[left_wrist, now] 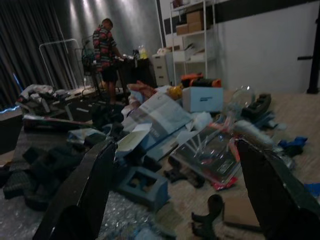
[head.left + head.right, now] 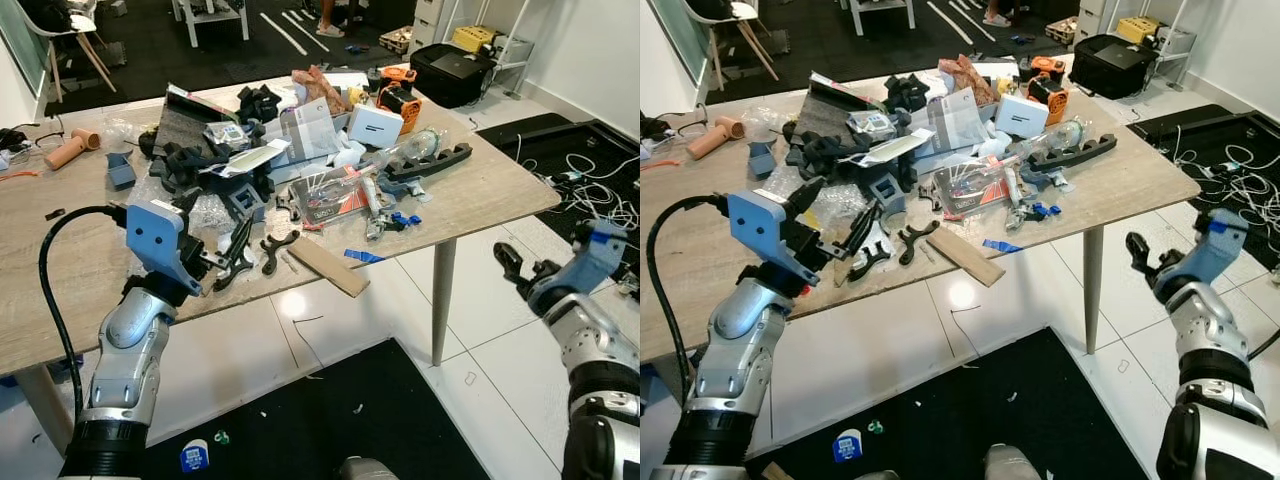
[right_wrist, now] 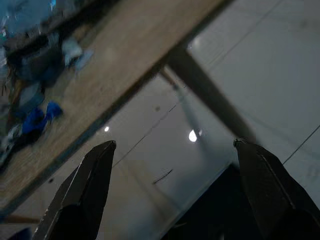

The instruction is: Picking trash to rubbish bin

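Left hand point(image 2: 232, 256), fingers spread, hovers at the wooden worktop point(image 2: 60, 240) edge, lined up on cluttered trash; right hand point(image 3: 170, 190), spread, moves off to the side.

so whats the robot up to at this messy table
It stands at a wooden table piled with clutter, apparently to clear trash. The left gripper is open over the near edge, next to black plastic parts and a cardboard strip; it holds nothing yet. The right gripper is open too, off the table's side above the tiled floor. A person stands in the background.
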You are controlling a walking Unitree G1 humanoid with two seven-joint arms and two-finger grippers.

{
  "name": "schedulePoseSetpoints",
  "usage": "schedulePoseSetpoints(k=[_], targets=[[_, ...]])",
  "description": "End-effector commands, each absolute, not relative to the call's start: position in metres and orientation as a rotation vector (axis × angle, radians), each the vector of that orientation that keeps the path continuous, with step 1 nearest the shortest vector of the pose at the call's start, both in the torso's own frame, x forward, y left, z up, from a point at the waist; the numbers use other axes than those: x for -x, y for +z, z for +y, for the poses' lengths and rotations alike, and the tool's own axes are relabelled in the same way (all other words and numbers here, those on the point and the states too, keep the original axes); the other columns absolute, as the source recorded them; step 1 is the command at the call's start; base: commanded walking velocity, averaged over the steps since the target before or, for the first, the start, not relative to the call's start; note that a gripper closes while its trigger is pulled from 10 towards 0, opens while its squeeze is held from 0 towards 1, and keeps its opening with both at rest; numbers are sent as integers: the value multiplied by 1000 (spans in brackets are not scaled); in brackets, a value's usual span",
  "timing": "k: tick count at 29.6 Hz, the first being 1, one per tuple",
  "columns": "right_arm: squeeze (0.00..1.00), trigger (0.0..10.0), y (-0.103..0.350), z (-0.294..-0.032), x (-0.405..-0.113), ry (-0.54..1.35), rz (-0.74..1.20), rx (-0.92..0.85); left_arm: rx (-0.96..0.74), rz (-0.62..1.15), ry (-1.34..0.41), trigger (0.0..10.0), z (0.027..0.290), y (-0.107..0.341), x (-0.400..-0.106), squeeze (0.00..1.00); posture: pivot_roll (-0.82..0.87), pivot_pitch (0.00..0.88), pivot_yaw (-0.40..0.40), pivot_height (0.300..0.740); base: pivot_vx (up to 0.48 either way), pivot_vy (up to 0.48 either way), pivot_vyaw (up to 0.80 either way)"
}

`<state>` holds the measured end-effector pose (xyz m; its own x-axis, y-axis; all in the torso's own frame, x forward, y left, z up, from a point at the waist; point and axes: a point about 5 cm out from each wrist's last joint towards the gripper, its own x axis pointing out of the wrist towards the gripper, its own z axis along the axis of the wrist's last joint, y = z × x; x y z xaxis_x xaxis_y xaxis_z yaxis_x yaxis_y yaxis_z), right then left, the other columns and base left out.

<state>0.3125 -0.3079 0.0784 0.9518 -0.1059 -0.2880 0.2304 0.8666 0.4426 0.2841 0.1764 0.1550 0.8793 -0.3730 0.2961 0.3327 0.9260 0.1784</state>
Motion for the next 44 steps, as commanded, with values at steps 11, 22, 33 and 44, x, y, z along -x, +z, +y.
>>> schedulePoseSetpoints(k=[11,22,33,44], targets=[[0,10000,57,-231,-317,316,375,-593,-252,-335,-297,10000,189,158,-288,0,-52,0,-4,740,0,0,0],[0,10000,55,-207,-303,686,431,-508,-260,-343,-297,10000,187,158,-289,0,-54,0,-2,740,0,0,0],[0,10000,57,-203,-304,757,413,-511,-269,-350,-298,10000,186,159,-288,0,-51,0,-4,740,0,0,0],[0,10000,56,-206,-305,695,331,-617,-310,-359,-351,10000,184,159,-283,0,-47,0,-1,740,0,0,0]])
